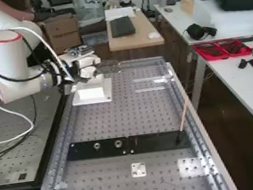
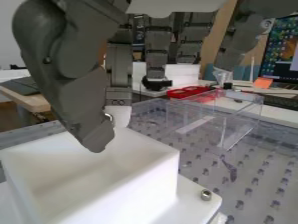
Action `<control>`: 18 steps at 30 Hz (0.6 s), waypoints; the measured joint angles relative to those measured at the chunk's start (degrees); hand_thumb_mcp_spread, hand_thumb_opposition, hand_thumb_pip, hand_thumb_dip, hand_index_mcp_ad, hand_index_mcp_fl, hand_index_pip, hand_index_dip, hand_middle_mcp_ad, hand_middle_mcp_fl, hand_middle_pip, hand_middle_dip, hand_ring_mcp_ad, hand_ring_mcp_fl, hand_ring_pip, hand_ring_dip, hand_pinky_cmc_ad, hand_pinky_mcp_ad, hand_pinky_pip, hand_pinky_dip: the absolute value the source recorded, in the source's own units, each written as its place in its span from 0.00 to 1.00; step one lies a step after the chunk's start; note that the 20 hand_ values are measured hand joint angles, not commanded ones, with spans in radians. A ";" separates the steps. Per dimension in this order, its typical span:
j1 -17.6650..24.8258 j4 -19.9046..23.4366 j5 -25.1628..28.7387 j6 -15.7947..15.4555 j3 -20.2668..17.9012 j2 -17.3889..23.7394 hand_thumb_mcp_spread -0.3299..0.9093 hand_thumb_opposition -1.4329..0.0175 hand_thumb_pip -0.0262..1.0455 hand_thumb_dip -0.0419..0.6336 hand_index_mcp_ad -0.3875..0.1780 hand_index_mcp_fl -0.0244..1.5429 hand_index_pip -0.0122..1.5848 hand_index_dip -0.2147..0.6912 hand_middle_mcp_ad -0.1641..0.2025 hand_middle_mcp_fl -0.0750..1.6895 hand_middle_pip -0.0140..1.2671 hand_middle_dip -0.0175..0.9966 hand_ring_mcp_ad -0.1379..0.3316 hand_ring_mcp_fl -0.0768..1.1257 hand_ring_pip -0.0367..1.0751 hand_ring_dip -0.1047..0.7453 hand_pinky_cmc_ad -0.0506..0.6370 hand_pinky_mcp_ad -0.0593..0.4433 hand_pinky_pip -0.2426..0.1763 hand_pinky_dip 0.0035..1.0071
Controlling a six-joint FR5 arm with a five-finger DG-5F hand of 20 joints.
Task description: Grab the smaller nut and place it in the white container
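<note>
In the high view the hand (image 1: 88,66) is at the far left of the bench, just above the white container (image 1: 91,91). Seen from the wrist, the hand (image 2: 90,116) has its thumb and one white-tipped finger pinching the smaller nut (image 2: 109,118), mostly hidden between them, over the open white container (image 2: 126,186). The container's inside floor is partly visible below the thumb. On the black bar (image 1: 158,141) stand the larger nut (image 1: 97,146) and the bearing (image 1: 118,143).
A transparent box (image 2: 216,117) stands beyond the container. A thin stick (image 1: 183,117) rises from the bar's right part, and a small white plate (image 1: 138,170) lies nearer. Metal rails (image 1: 196,119) edge the bench. A red tray (image 1: 222,49) sits on the right-hand table.
</note>
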 joint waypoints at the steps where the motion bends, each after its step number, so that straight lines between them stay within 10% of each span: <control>1: 0.08 0.14 0.01 0.25 -0.06 0.05 0.61 0.35 0.65 0.39 0.44 0.20 0.97 0.42 0.54 0.15 0.11 0.24 0.49 0.07 0.12 0.25 0.51 0.60 0.51 0.18; 18: 1.32 0.65 -0.23 2.20 -0.18 -0.66 0.61 0.35 0.65 0.39 0.44 0.19 0.97 0.42 0.55 0.15 0.11 0.24 0.49 0.07 0.12 0.25 0.51 0.60 0.51 0.18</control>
